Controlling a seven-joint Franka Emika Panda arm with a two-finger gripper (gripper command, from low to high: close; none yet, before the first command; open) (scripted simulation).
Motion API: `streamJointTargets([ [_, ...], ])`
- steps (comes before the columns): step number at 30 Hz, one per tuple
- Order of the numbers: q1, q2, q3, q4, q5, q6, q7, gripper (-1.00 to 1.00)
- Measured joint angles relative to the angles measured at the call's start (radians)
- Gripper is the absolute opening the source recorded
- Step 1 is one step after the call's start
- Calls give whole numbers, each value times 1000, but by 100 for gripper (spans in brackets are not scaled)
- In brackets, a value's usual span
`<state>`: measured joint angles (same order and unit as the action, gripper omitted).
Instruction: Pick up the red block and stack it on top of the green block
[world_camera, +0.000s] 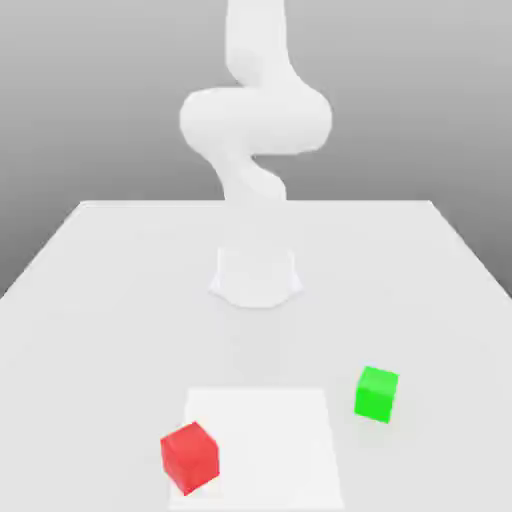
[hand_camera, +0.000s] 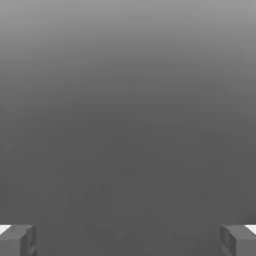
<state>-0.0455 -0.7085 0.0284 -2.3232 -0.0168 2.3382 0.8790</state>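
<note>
From my station: a pale table and a white square patch.
I see the light grey table (world_camera: 90, 300) spreading wide under a plain grey backdrop (world_camera: 90, 90) that fades from light to darker. A brighter white square patch (world_camera: 275, 440) lies flat on the table's near part, reaching to the exterior view's lower edge.

a simulated test scene: bare white table (world_camera: 110, 300), blank grey backdrop

one red block (world_camera: 189, 456), one green block (world_camera: 376, 392), one white mat (world_camera: 270, 440)
</note>
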Motion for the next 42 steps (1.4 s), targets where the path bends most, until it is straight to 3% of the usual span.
streamJointTargets([
  [15, -192, 553, 80, -139, -104, 229, 478, 0],
  [24, -234, 867, 72, -218, -37, 377, 657, 0],
  [28, -220, 1011, 51, -203, -57, 491, 687, 0],
  [29, -213, 1045, 42, -198, -64, 519, 693, -100],
  [36, -212, 1052, 41, -197, -66, 527, 695, -100],
  [42, -211, 862, 88, -239, -13, 380, 676, -100],
])
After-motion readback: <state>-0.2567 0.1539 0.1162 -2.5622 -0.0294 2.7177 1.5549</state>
